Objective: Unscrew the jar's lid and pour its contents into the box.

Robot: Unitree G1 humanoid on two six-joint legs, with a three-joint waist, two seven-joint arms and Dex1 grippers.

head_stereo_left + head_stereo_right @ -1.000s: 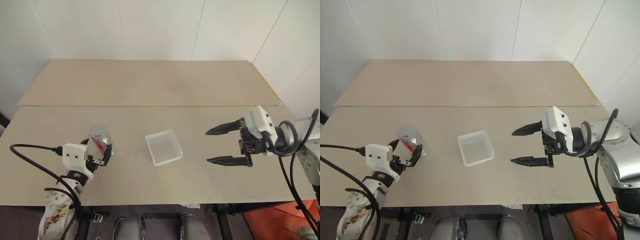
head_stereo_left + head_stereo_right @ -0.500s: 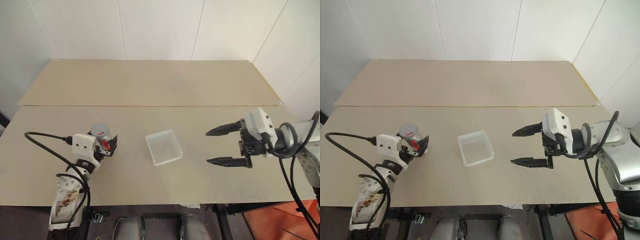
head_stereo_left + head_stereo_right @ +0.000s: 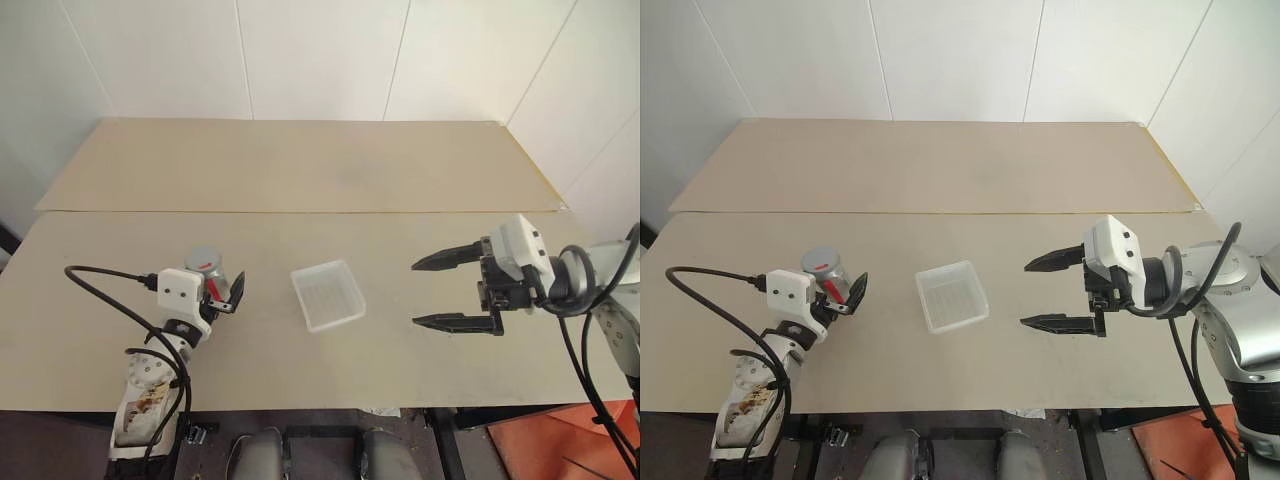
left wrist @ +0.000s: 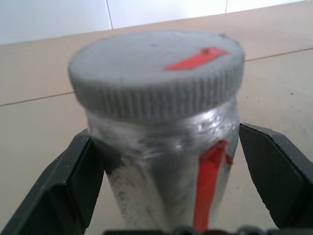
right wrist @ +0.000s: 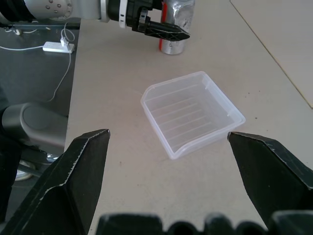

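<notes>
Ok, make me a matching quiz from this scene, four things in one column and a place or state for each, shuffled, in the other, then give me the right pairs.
Things:
1. jar
2. lid
3. box
4. right gripper

Places or states:
A. open in the air, to the right of the tray
B. screwed on, grey with a red mark
C. standing between the open fingers of the left gripper
D. empty, in the middle of the table

Pairs: 1-C, 2-B, 3-D, 4-A

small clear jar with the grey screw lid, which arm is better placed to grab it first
Left. Its tool already straddles the small clear jar, fingers open either side. The right tool hangs open beyond the translucent white tray.
</notes>
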